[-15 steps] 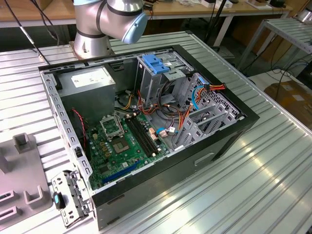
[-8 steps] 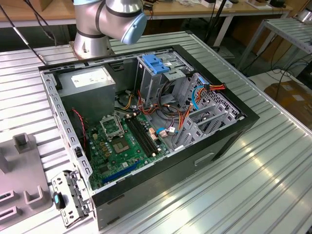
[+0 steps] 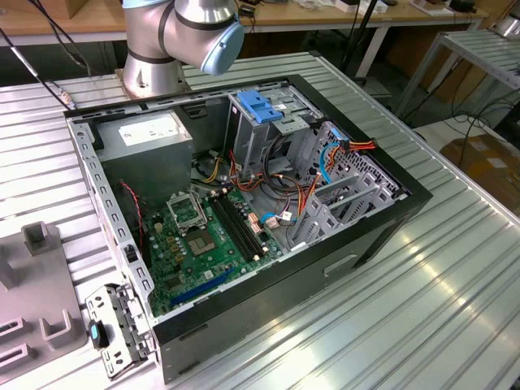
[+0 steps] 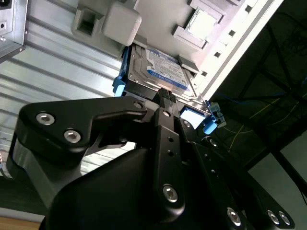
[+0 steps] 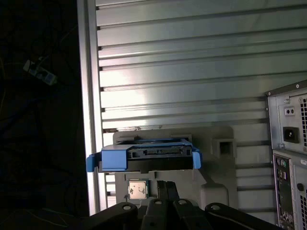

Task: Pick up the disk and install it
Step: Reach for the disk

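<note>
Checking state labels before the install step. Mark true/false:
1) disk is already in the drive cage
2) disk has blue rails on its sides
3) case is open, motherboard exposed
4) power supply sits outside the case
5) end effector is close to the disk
1. False. The disk is outside the case, at the grey fixture.
2. True. Blue rails run along its sides.
3. True. The motherboard shows from above in the exterior view.
4. False. The power supply is inside the case, in a corner.
5. True. The end effector is right at the disk's edge.
</note>
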